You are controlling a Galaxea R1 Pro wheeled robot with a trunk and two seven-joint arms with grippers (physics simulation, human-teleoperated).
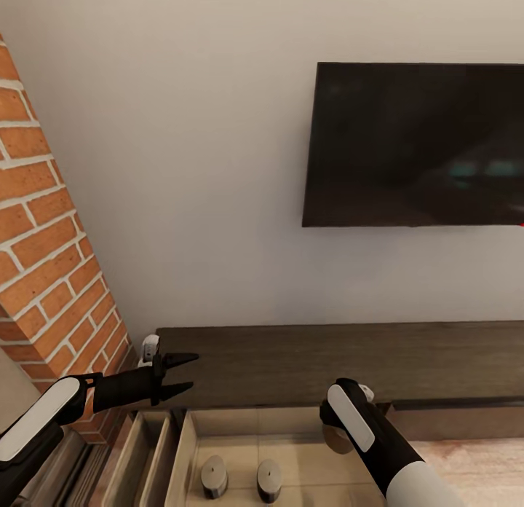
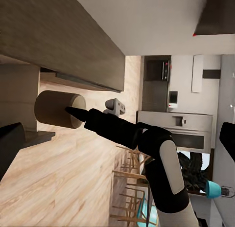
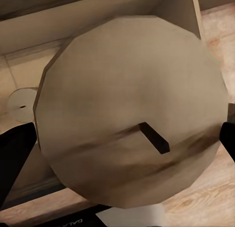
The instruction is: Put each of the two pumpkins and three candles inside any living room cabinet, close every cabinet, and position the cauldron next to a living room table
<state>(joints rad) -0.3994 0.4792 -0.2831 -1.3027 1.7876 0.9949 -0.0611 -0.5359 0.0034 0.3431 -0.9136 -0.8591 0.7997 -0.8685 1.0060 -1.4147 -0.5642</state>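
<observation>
The long, low, dark brown wooden cabinet point(image 1: 342, 361) runs along the pale wall beneath a black wall-mounted television point(image 1: 415, 146), with a red brick column point(image 1: 44, 252) rising at about nine o'clock in the head view. One wide drawer point(image 1: 291, 427) with pale grey-beige insides stands pulled out at six o'clock, and a narrower open compartment point(image 1: 145, 449) lies beside it toward the brick. Two short stubby tan-to-olive wax candles sit upright on the drawer floor, just beside each other but apart: one point(image 1: 214, 476) toward seven o'clock, the other point(image 1: 269, 481) at six o'clock.

The left gripper point(image 1: 182, 374) hangs over the cabinet's top near its brick-side end, its two black fingers spread and nothing between them.

The right gripper point(image 1: 338, 435) hovers over the open drawer at about five o'clock, clenched on the third candle point(image 2: 58, 108), a dull tan cylinder. The left wrist view shows one black fingertip point(image 2: 73, 111) pressed against that candle's side. In the right wrist view the candle's flat round end point(image 3: 132, 124) with its short dark wick point(image 3: 154, 138) faces the camera, and dark finger shapes flank it on both sides; the pale disc point(image 3: 22, 105) behind it seems to be one of the candles resting in the drawer, though it is mostly hidden.
</observation>
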